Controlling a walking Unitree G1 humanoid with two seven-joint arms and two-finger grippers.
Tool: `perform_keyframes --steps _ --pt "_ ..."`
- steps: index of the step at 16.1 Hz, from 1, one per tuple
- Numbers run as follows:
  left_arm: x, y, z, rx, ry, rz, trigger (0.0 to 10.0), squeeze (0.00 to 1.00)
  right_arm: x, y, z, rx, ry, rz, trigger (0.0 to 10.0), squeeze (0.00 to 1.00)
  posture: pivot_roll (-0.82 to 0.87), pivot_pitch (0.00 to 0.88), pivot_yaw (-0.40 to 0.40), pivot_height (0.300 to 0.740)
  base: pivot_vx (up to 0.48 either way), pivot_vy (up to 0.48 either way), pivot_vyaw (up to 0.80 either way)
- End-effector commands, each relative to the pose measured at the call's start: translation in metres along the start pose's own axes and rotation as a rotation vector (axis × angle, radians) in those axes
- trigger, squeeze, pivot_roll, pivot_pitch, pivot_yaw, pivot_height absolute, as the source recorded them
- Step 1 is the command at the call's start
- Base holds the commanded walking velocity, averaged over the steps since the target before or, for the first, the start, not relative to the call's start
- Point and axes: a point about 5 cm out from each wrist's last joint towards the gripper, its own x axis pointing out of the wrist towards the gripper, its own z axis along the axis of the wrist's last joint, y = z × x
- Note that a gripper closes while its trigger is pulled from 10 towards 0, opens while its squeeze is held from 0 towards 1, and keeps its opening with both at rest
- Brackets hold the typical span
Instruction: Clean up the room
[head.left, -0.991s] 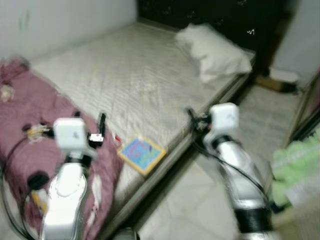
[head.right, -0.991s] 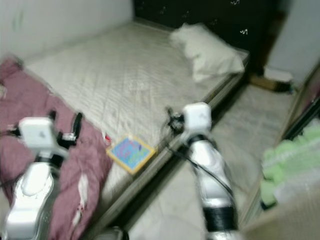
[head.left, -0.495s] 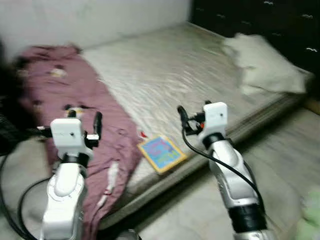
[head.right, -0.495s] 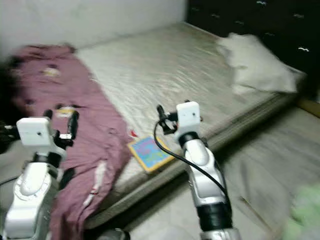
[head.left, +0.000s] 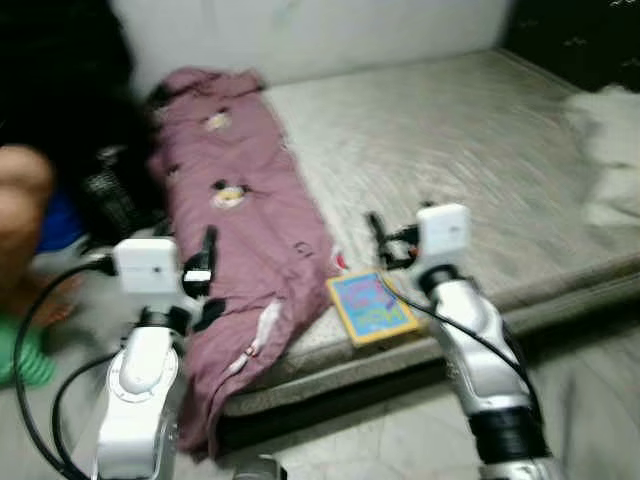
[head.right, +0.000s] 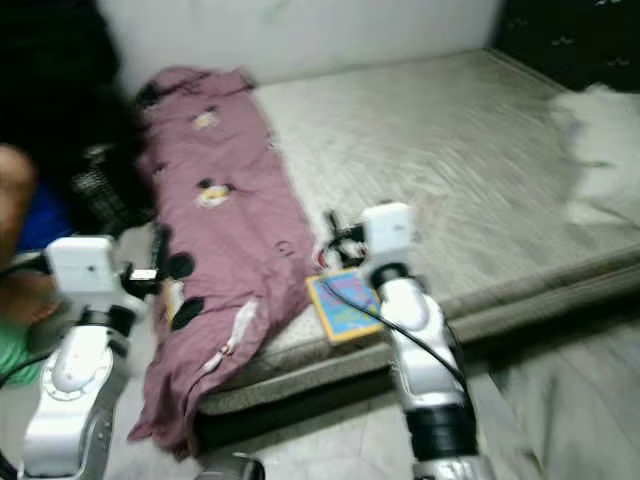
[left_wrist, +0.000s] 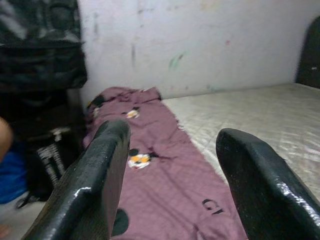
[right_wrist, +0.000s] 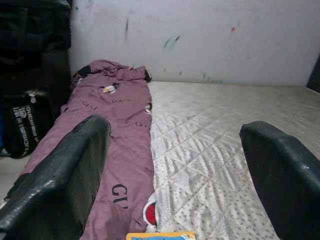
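Left eye view: robot stands at bed edge, both arms raised, nothing picked up. Left gripper (left_wrist: 170, 185) fingers spread wide, empty, above maroon blanket (head.left: 245, 240). Right gripper (right_wrist: 175, 190) wide open too, empty, just above colourful book (head.left: 372, 306). Blanket lies crumpled along mattress (head.left: 470, 160), one end hanging off toward floor. Book sits at mattress edge, touching blanket. Pillow (head.left: 610, 150) at far end. Tidying looks barely begun: blanket, book both left. Dark bags (right_wrist: 22, 127) by wall; contents can't be made out.

pillow (head.left: 610, 150) blurred, cut off at the edge
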Motion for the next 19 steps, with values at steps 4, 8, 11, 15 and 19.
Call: perform_keyframes --steps 4,8,11,15,19 --pt "0.0013 0.0039 0.0044 0.012 -0.022 -0.025 10.0 0.00 0.0031 0.0088 0.0032 0.027 -0.021 0.030 10.0 0.00 0.07 0.000 0.005 0.740 0.000 0.000 0.00" --pt "0.0016 0.0037 0.0054 0.019 -0.031 -0.036 10.0 0.00 0.0036 0.0094 0.0030 0.028 -0.023 0.030 10.0 0.00 0.07 0.000 0.007 0.740 0.199 0.000 0.00" --pt "0.0019 0.0041 0.0059 0.020 -0.033 -0.038 10.0 0.00 0.0042 0.0096 0.0035 0.029 -0.026 0.029 10.0 0.00 0.07 0.000 0.007 0.740 0.314 0.000 0.00" --pt "0.0016 0.0040 0.0056 0.017 -0.033 -0.038 10.0 0.00 0.0047 0.0095 0.0040 0.030 -0.028 0.030 10.0 0.00 0.07 0.000 0.007 0.740 0.334 0.000 0.00" --pt "0.0024 0.0059 0.0050 0.023 -0.029 -0.011 10.0 0.00 0.0047 0.0086 0.0043 0.044 -0.033 0.024 10.0 0.00 0.07 0.000 0.008 0.740 0.065 0.000 0.00"
